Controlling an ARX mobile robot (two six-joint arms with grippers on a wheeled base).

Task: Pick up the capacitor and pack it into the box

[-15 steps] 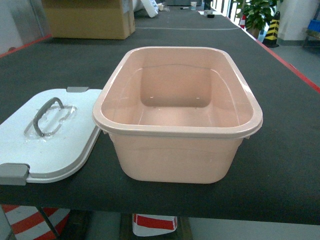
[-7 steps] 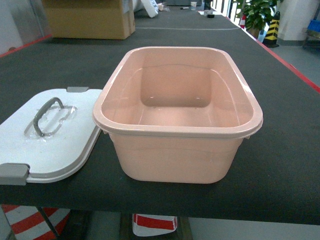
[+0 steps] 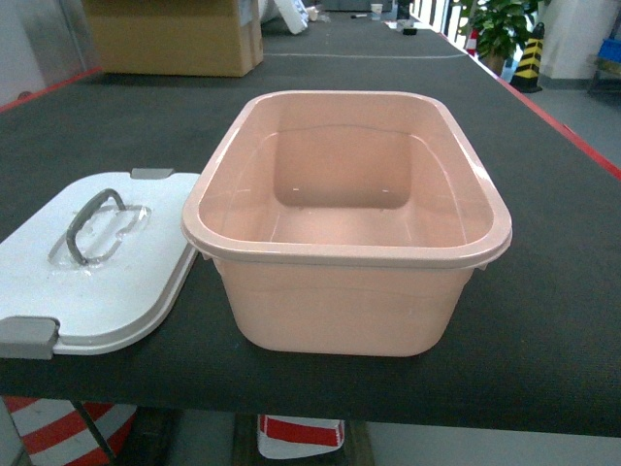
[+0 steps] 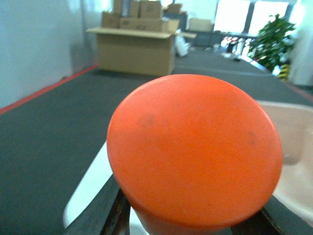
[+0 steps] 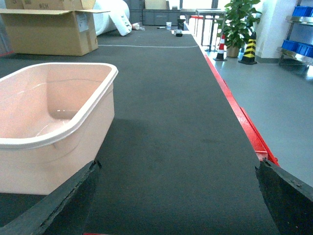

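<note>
Open pink box [image 3: 344,291] on dark table [image 3: 563,291], white lid [image 3: 97,282] beside it

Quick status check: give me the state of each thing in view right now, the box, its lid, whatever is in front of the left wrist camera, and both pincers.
box: open, upright, nothing visible inside.
lid: off, lying flat on the table left of the box, handle up.
orange object: fills the left wrist view, held between the left pincer's fingers.
right pincer: open, empty, low over the table, right of the box.
</note>
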